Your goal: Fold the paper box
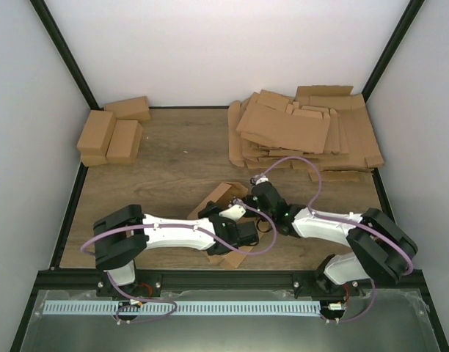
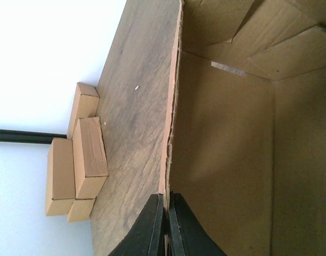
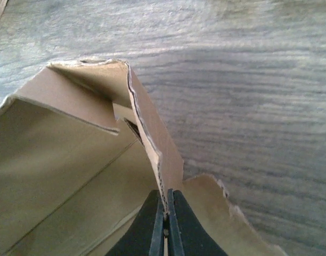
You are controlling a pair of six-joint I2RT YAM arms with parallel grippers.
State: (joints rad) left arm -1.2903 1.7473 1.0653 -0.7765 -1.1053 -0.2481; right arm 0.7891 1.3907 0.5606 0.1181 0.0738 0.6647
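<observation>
Left gripper point(image 2: 164, 200) and right gripper point(image 3: 164, 196) pinch the mostly hidden paper box point(image 1: 223, 195).

Centre-near on the worktop point(image 1: 173, 165): the paper box point(image 1: 226, 195), part-folded, one panel raised beyond the arms and another flap poking out under the left arm's wrist. The left hand point(image 1: 213, 211) and right hand point(image 1: 252, 199) come in from opposite sides and both sit against the cardboard; how the jaws stand is too small to tell here. Far left corner: small closed brown cartons point(image 1: 111, 133), clustered and touching. Far right: a loose heap of flat cardboard sheets point(image 1: 305, 128). Purple cables point(image 1: 100, 238) loop along both arms.
</observation>
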